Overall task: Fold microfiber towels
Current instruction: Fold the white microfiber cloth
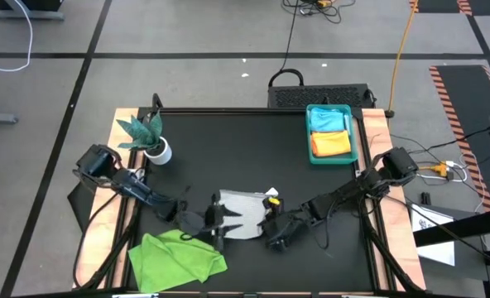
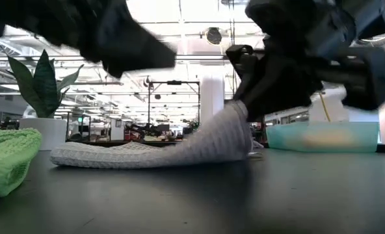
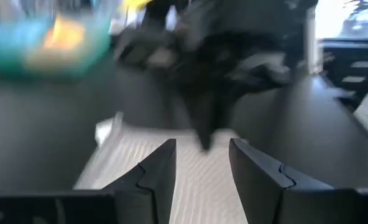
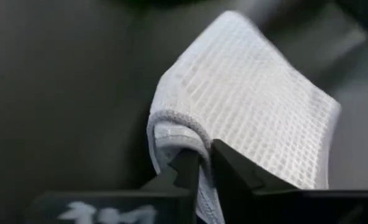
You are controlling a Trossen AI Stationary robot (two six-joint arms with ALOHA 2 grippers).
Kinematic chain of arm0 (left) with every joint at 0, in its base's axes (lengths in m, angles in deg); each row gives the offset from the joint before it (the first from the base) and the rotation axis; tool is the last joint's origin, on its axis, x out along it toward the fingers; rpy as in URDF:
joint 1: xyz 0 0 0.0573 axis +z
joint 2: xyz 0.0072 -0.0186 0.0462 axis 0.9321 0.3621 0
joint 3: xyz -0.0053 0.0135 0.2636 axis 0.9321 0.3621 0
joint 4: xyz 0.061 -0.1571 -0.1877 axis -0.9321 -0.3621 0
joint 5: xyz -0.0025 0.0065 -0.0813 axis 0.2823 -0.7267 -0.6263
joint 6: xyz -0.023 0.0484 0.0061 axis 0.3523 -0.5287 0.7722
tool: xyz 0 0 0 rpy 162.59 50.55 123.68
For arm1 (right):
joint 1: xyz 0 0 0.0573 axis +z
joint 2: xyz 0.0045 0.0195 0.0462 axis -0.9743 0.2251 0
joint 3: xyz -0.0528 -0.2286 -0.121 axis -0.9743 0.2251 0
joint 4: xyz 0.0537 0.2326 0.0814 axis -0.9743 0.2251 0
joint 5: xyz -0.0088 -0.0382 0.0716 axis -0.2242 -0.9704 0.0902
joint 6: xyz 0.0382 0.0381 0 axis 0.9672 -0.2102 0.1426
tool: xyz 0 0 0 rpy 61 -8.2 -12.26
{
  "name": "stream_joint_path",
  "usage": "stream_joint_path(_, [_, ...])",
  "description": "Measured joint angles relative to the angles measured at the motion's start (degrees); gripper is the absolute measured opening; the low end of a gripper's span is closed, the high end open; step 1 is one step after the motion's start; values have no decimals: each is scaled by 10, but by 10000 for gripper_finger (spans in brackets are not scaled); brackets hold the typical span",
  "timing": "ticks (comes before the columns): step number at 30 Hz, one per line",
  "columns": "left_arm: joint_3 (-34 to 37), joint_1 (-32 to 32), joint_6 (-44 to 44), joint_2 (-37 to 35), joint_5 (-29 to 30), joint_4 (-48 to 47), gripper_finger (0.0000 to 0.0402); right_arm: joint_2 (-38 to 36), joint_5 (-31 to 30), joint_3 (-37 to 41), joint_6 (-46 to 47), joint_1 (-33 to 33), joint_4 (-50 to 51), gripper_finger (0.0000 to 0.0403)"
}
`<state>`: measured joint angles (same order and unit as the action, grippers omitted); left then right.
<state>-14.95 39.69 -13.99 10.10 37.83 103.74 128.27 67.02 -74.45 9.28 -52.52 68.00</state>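
while the right gripper [image 4: 199, 163] pinches the white-grey towel [image 1: 242, 212], you have its hemmed edge lifted off the black table [image 1: 253, 149].
item detail: your left gripper [image 3: 202, 171] hovers over that towel's other end, fingers parted, holding nothing; lime green towel [image 1: 177, 258] lies near the front left corner.

No legible text, label, brand, number or sign found on any surface in any view.
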Motion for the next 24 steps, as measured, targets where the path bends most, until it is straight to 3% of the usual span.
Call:
stream_joint_path(3, [-1,-33,-105,11,29,63,152,-16,-2,0,61,-1,-10,8])
stream_joint_path(8, [-1,-60,-200,39,58,95,152,-27,1,0,133,-13,-23,11])
stream_joint_path(16, [-22,-36,-226,109,-32,98,152,-15,60,0,169,-31,-25,8])
stream_joint_path(24, [-71,-23,-229,153,-40,97,152,-15,60,3,154,-22,-28,18])
